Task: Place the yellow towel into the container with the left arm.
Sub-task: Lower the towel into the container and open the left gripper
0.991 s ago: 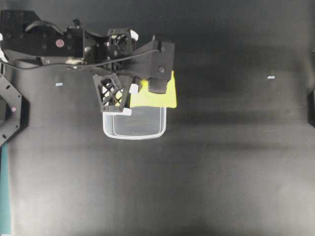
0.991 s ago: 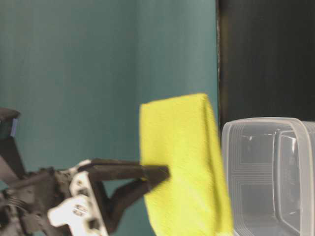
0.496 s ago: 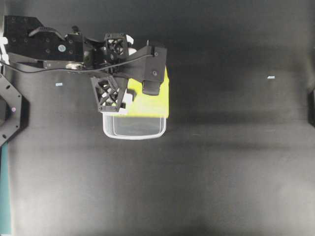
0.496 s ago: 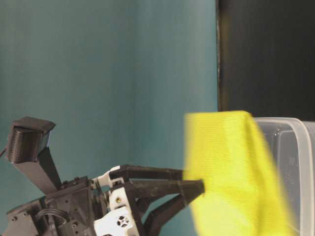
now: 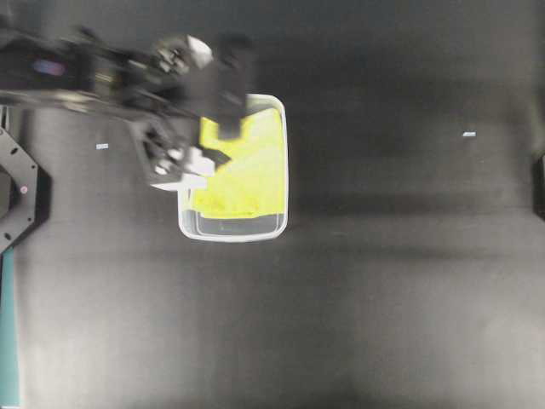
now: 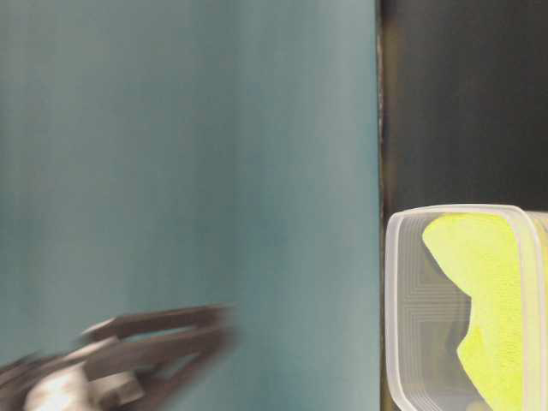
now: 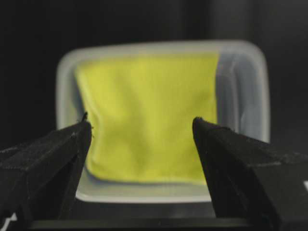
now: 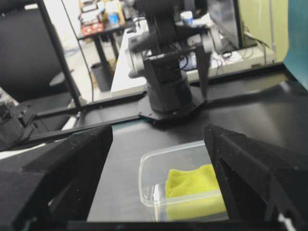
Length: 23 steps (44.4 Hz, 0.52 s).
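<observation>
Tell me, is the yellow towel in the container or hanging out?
In. The yellow towel lies inside the container, within its rim in the left wrist view; the left gripper is open and apart from it.

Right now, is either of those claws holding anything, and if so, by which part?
Nothing is held. The left gripper stands open above the yellow towel, which lies inside the container. The right gripper is open too, with nothing between its fingers.

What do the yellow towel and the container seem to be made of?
The yellow towel looks like soft cloth, probably microfibre: matte, slightly fuzzy, and it sags and folds against the wall. The container looks like clear, somewhat cloudy plastic: the towel shows through its walls, its rim is thick and smooth, and its corners are rounded.
</observation>
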Tool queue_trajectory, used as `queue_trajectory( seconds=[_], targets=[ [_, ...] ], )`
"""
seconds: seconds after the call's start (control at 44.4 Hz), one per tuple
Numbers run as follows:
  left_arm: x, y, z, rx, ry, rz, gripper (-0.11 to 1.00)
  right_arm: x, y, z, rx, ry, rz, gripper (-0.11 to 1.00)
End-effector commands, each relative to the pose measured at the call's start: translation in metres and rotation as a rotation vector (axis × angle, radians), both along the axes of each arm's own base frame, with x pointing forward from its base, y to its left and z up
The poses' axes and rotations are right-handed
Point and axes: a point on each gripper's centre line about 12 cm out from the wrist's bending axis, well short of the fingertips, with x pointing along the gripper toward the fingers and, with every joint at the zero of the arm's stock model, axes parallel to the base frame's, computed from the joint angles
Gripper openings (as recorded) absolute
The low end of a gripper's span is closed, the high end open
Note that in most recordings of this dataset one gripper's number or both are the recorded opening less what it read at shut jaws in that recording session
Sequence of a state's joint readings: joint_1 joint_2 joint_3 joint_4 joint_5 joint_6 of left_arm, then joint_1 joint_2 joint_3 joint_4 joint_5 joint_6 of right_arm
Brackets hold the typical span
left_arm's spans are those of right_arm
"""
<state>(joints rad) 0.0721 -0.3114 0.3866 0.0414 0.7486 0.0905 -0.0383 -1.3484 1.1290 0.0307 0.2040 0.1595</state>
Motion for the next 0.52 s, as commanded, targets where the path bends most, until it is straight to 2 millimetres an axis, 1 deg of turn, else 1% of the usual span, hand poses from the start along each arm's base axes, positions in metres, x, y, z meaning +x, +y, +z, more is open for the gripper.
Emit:
queue_trajectory(
  seconds=[0.0, 0.045, 0.225, 0.338, 0.451, 0.496],
  targets=[
    [-0.03, -0.004, 0.042, 0.009, -0.169, -0.003, 0.81, 0.0, 0.0, 0.006, -0.001, -0.018, -0.002, 0.75],
    [-0.042, -0.005, 0.049, 0.005, -0.215, 0.002, 0.81, 0.0, 0.0, 0.006, -0.001, -0.02, -0.003, 0.75],
    [-0.095, -0.011, 0.048, -0.014, -0.362, 0.009, 0.81, 0.001, -0.001, 0.003, -0.001, -0.018, -0.004, 0.75],
    [-0.119, -0.018, 0.052, -0.046, -0.505, 0.003, 0.81, 0.002, -0.001, 0.003, -0.01, -0.023, -0.004, 0.75],
    [-0.138, -0.021, 0.058, -0.078, -0.623, 0.003, 0.81, 0.003, -0.001, -0.001, -0.019, -0.019, -0.004, 0.75],
    [-0.142, -0.021, 0.057, -0.087, -0.639, 0.005, 0.81, 0.003, -0.001, -0.002, -0.02, -0.016, -0.006, 0.75]
  ],
)
